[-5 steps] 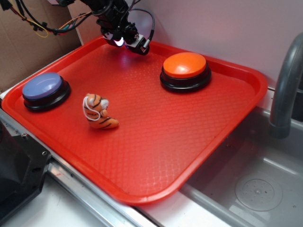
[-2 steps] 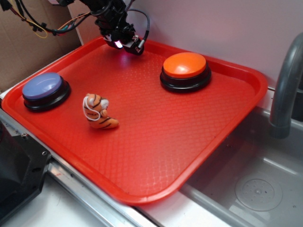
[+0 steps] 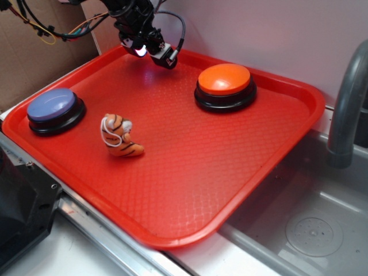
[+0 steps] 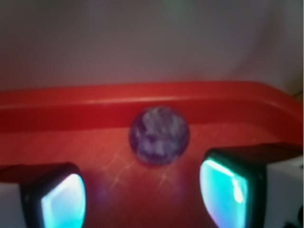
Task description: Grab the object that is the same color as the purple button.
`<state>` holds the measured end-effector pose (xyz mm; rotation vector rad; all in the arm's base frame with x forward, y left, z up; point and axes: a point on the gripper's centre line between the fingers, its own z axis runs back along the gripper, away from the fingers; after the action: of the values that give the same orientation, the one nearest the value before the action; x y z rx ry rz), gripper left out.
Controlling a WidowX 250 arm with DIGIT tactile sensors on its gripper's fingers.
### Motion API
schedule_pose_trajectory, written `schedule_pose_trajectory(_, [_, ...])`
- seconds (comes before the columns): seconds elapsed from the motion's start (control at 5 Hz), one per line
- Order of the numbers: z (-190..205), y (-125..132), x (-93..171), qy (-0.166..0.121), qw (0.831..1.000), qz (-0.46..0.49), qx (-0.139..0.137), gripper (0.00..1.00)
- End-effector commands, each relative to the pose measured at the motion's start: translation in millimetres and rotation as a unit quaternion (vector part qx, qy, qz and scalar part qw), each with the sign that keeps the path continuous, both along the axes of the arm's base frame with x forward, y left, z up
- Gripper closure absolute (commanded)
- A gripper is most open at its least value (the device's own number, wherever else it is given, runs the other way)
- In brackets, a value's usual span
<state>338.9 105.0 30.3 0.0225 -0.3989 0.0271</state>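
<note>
The object, a small dark purple speckled ball (image 4: 159,135), lies on the red tray (image 4: 118,97) just inside its far rim. My gripper (image 4: 142,192) is open, its two glowing fingertips (image 4: 61,202) on either side just short of the ball, not touching it. In the exterior view the gripper (image 3: 145,49) hangs low over the tray's back left corner and hides the ball. The purple button (image 3: 52,105) sits at the tray's left edge, far from the gripper.
An orange button (image 3: 224,80) stands at the back right of the tray (image 3: 172,238). A striped tiger figurine (image 3: 119,137) lies left of centre. A wall rises right behind the tray's rim. A sink (image 3: 313,233) and grey faucet (image 3: 345,109) are to the right.
The gripper has shifted a little left. Nothing else moved.
</note>
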Motion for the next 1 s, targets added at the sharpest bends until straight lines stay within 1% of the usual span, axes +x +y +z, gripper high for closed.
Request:
schedule_pose_trajectory(0.0, [23,13,25,-0.026,1.0,-0.004,-0.012,0.0])
schedule_pose_trajectory(0.2, [23,19,27,-0.026,0.999,0.004,-0.028,0.0])
schedule_pose_trajectory(0.4, [22,19,25,-0.033,0.999,0.004,-0.03,1.0])
schedule_pose_trajectory(0.6, [22,17,22,-0.03,0.999,-0.001,-0.024,1.0])
schedule_pose_trajectory(0.8, [26,8,13,-0.012,1.0,-0.009,-0.009,1.0])
